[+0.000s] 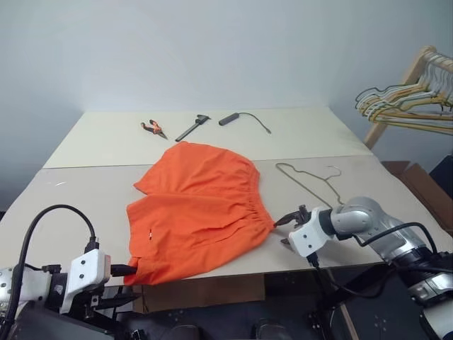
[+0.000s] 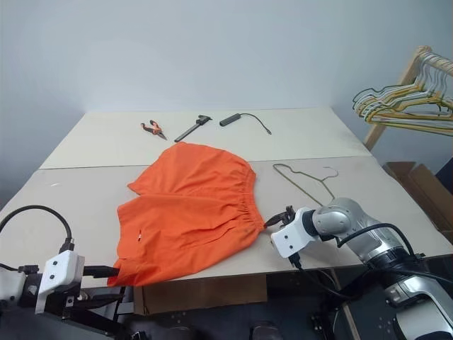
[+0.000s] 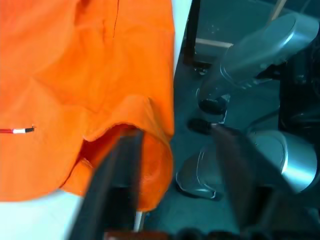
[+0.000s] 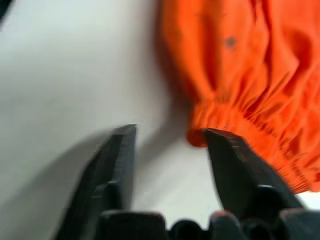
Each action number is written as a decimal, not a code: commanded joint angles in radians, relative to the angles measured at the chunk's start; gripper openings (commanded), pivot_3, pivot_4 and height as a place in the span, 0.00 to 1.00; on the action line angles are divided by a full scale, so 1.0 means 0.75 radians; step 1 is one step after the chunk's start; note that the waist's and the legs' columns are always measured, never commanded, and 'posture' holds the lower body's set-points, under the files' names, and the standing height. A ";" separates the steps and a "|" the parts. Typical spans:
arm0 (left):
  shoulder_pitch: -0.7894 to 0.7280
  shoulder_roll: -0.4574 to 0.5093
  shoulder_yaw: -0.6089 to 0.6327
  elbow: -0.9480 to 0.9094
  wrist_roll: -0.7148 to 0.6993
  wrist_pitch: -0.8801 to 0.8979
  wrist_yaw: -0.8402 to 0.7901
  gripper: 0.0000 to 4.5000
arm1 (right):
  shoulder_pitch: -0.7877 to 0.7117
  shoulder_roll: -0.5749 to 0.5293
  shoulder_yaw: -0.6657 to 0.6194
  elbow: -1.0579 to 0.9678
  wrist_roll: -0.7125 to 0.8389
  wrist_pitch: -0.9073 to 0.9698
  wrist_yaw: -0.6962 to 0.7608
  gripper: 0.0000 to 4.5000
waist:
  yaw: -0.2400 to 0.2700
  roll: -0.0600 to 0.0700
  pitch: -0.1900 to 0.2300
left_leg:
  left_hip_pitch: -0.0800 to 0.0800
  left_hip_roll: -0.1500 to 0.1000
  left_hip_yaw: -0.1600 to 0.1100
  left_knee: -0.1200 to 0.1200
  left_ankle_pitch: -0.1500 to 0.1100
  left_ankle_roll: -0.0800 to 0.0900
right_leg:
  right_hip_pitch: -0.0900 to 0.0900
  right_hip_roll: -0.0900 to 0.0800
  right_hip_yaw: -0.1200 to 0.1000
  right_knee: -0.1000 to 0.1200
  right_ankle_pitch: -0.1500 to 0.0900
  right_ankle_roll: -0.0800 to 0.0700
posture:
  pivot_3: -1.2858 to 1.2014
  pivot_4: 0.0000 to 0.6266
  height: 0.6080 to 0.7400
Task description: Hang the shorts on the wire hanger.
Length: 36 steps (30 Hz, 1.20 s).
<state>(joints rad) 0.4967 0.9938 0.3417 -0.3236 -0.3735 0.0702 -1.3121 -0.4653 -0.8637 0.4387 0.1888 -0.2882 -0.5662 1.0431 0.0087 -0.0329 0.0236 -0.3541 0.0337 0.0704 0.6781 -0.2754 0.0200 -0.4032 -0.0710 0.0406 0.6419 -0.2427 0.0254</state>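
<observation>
Shorts [image 1: 197,210] flat by table [image 1: 85,188] front edge, wire hanger [image 1: 309,181] beside; left gripper [image 3: 175,165] and right gripper [image 4: 167,150] spread, empty.

Even, soft light in our head views; blur in both our wrist views.

We see the table [image 1: 85,142] and the grey wall behind it lit evenly, without glare, and the shorts [image 1: 198,212] cast only a faint, thin shadow along their edges. The wire hanger [image 1: 311,180] reads sharp and throws almost no shadow. Under the table's near edge the scene drops into dimness. In our left wrist view the left gripper [image 3: 175,185] is smeared and out of focus against the dark floor. In our right wrist view the right gripper [image 4: 170,150] and the waistband are soft, with a broad grey shadow beside the fingers [image 4: 117,165].
</observation>
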 commanded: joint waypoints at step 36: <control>-0.565 -0.130 -0.088 -0.226 -0.411 0.330 0.118 1.00 | -0.684 0.318 -0.416 1.456 0.184 0.980 -0.223 1.00 | -0.035 0.004 0.004 | -0.002 -0.001 0.003 -0.001 -0.001 0.000 | -0.001 0.004 0.003 -0.001 0.004 0.006 | 0.56 0.00 1.00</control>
<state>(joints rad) 0.0896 0.8971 0.2743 -0.4834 -0.6867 0.3334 -1.2280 -0.9465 -0.6247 0.1339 1.2738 -0.1409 0.1910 0.8918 -0.0177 -0.0297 0.0268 -0.3554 0.0330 0.0722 0.6770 -0.2760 0.0204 -0.4036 -0.0683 0.0431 0.6415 -0.2397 0.0299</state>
